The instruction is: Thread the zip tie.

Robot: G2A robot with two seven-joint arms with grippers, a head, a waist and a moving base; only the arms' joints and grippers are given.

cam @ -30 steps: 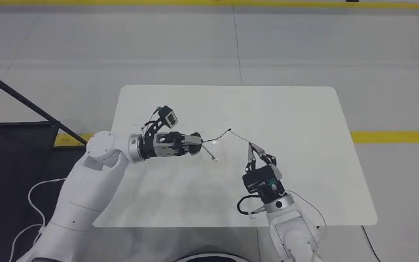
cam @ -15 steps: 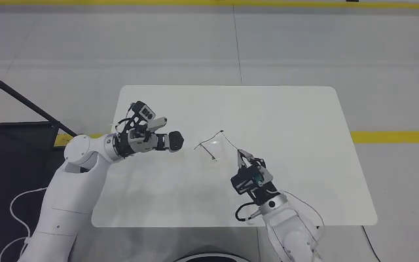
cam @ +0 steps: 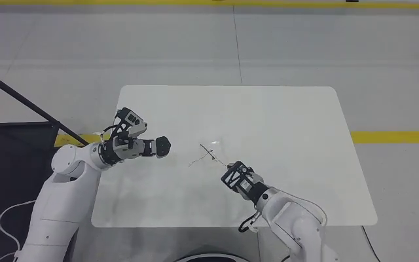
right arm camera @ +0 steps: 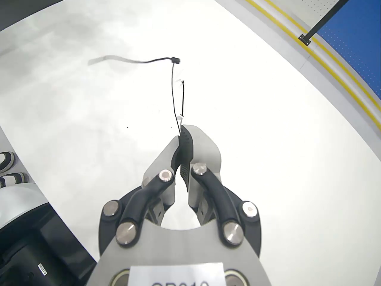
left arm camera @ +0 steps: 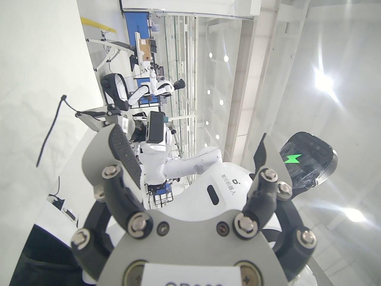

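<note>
My right gripper [right arm camera: 182, 132] is shut on one end of a thin black zip tie [right arm camera: 172, 90]. The strap rises to its small head [right arm camera: 176, 60], then bends away in a blurred loose tail. From above, that zip tie [cam: 200, 157] hangs over the middle of the white table [cam: 294, 118], just left of the right gripper [cam: 229, 175]. My left gripper [left arm camera: 190, 147] is open with nothing between its fingers. It hovers over the table's left part [cam: 162, 145], well apart from the tie [left arm camera: 52, 126].
A second short black tie [right arm camera: 182, 99] lies on the table beside the held one. A yellow floor line [cam: 386, 136] runs past the table's right edge, and a black frame [cam: 26, 101] stands at the left.
My left gripper has let go of the tie and drawn back to the left. The right gripper has shifted left and nearer, carrying the tie, whose free end now swings loose.
</note>
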